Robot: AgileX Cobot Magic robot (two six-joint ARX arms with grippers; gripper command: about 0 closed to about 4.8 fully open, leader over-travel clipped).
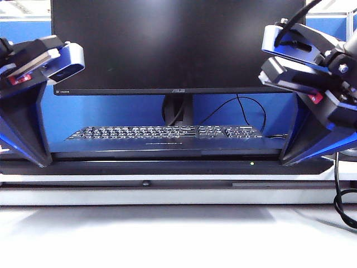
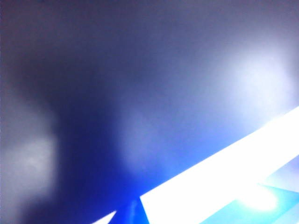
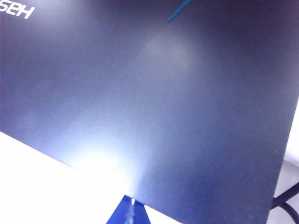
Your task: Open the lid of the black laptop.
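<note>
Exterior view is showing the black laptop [image 1: 167, 167] lying shut across lower centre. Its lid [image 3: 149, 107] is looking thin, stiff and slick (front edge seems the best hold). The left gripper [image 1: 43, 161] and right gripper [image 1: 285, 161] are flanking it at lower left and lower right; both are shut.

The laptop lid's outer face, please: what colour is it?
Dark navy, nearly black, matte; the lid shows best in the right wrist view.

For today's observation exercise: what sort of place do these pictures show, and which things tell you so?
Probably an office or lab workstation: a large black monitor on a stand, a separate keyboard beneath it, blue partition panels behind, and a closed black laptop on the white desk.
</note>
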